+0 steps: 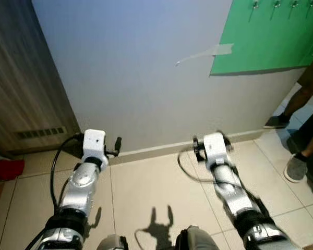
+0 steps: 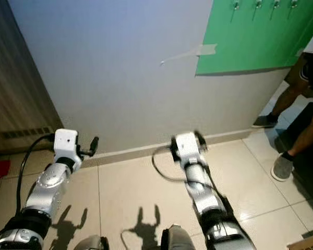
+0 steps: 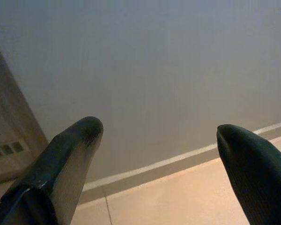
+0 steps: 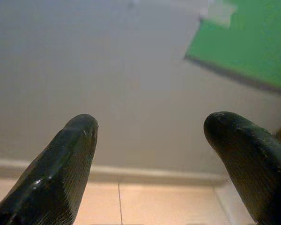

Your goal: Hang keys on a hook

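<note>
Nearest you, both silver arms reach forward over the tiled floor (image 1: 156, 182). Your left pincer (image 3: 154, 145) is released, its fingers spread wide with nothing between them, facing the pale wall (image 1: 135, 67) and its baseboard. Your right pincer (image 4: 150, 140) is likewise released and empty. Farther off, a green board (image 1: 271, 36) hangs on the wall at upper right, with hooks (image 1: 276, 5) along its top edge. A person's legs (image 1: 302, 99) stand at far right.
</note>
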### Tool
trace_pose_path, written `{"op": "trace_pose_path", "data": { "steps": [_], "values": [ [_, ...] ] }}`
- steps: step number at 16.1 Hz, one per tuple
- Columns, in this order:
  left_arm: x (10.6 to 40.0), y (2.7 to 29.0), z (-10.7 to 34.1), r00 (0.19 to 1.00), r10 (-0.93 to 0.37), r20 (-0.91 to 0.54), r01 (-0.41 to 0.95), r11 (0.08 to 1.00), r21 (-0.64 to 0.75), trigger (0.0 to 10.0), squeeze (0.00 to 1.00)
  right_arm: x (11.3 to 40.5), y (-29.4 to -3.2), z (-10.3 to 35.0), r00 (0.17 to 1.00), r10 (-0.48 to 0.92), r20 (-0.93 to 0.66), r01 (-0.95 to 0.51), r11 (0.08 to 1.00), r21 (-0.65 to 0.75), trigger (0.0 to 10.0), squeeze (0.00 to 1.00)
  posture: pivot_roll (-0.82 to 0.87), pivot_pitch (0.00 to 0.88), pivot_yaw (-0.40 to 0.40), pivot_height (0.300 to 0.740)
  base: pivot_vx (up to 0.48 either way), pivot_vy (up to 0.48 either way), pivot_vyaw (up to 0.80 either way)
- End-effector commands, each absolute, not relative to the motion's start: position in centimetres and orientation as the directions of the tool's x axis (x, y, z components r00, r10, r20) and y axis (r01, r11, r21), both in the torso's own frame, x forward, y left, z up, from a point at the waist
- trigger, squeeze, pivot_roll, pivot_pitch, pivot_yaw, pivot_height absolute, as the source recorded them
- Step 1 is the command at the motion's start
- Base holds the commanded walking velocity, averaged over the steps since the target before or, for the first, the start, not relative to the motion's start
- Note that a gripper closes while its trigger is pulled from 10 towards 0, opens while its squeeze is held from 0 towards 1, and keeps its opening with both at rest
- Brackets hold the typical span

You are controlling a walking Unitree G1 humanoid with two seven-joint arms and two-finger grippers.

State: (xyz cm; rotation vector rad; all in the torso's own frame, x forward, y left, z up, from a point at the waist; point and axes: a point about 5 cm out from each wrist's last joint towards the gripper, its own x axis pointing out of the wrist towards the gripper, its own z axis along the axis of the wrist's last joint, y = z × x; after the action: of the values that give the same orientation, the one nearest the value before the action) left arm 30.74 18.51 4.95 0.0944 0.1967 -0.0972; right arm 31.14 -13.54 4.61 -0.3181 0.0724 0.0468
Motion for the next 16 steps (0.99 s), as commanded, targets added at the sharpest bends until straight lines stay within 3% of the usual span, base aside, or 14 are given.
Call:
{"op": "trace_pose_path", "data": {
  "steps": [1,9,12,14,16],
  "values": [
    [31.5,17.4,5.8,0.977,-0.132,-0.166,0.149,0.985,0.090,10.0,0.00,31.3,-13.2,5.1,0.998,0.034,-0.047,-0.047,0.952,-0.303,10.0,0.00,0.02,0.000,-0.001,0.688,0.000,0.000,0.00],
    [32.1,16.7,6.9,0.982,-0.151,-0.112,0.162,0.982,0.094,10.0,0.00,31.9,-11.9,6.0,0.998,0.047,-0.030,-0.053,0.965,-0.257,10.0,0.00,0.02,0.000,-0.011,0.688,0.000,0.000,0.00],
    [32.1,16.5,6.9,0.982,-0.153,-0.114,0.164,0.982,0.099,10.0,0.00,32.3,-12.5,5.9,0.998,-0.007,-0.055,-0.010,0.955,-0.298,10.0,0.00,0.02,0.000,-0.013,0.688,0.000,0.000,0.00],
    [32.1,16.4,6.9,0.981,-0.155,-0.114,0.166,0.981,0.101,10.0,0.00,32.2,-12.4,6.4,0.999,0.030,-0.022,-0.035,0.974,-0.224,10.0,0.00,0.02,0.000,-0.014,0.688,0.000,0.000,-0.31],
    [32.1,16.3,6.9,0.981,-0.158,-0.110,0.169,0.981,0.100,10.0,0.00,32.2,-12.1,6.3,0.997,0.061,-0.039,-0.068,0.969,-0.237,10.0,0.00,0.02,0.000,-0.017,0.706,0.000,0.000,-0.23]
  ]
}}
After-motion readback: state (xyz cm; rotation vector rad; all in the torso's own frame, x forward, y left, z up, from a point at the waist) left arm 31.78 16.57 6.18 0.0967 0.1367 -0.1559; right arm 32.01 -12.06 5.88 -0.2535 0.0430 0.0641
